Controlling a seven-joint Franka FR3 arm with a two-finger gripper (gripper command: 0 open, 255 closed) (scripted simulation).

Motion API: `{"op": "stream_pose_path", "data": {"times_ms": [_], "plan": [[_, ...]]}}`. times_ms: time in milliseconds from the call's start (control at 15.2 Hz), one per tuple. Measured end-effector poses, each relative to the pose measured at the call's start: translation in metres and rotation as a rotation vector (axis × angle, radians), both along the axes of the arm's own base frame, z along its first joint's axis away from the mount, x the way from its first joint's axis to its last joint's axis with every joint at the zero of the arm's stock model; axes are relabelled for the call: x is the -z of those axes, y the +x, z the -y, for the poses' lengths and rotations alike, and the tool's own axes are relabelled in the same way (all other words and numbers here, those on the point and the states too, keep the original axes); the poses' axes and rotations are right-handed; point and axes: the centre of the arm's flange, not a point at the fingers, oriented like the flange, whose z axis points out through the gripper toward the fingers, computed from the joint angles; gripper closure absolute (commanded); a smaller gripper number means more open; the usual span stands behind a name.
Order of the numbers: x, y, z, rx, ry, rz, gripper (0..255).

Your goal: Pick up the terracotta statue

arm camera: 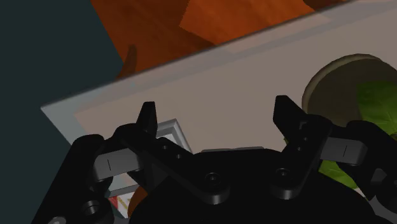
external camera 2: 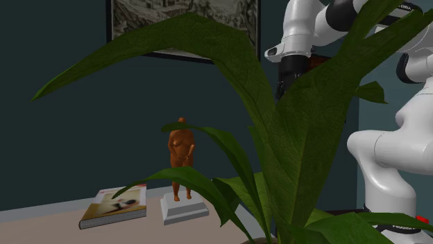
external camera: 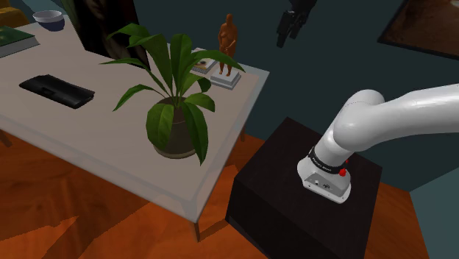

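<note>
Going across the shoulder view from its left: a green book (external camera: 15, 38) and a bowl (external camera: 48, 20) sit at the far left end of the table (external camera: 95, 140), then comes a flat black case (external camera: 57, 90), then a potted plant (external camera: 173, 103) near the middle. Past the plant, at the table's far right corner, a second book (external camera: 201, 68) lies flat. Just beside it on the right, the statue (external camera: 227, 40) stands upright on a white base (external camera: 226, 79). It is a slim orange-brown figure with its long axis vertical. Further right and higher, out past the table's edge, the tool (external camera: 285, 37) hangs in the air. The white arm (external camera: 390, 110) comes in from the picture's right and bends down to the stand (external camera: 301, 191).

In the wrist view the tool (arm camera: 216, 118) has its two fingers (arm camera: 147, 118) spread wide, with only bare table between them, so it holds nothing. A corner of the white base shows close by one finger, partly hidden under the tool's body. The plant's pot (arm camera: 324, 83) lies on the other finger's side.

So the statue lies to the shoulder view's left of the tool and below it. I judge the coming move to be a shift left and down until the open fingers stand either side of the upright figure. They should then close across its narrow body, not the base. The figure is tall and thin, so a sideways knock from a finger could tip it.
</note>
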Motion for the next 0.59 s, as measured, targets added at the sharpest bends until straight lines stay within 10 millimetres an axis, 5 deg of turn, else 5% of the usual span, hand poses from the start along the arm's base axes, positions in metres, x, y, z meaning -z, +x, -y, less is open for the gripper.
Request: {"op": "stream_pose_path", "data": {"times_ms": [264,594], "plan": [[-0.001,0.023,0.009,0.012,0.005,-0.006,0],[-0.003,0.089,0.025,0.039,0.018,-0.019,0]]}}
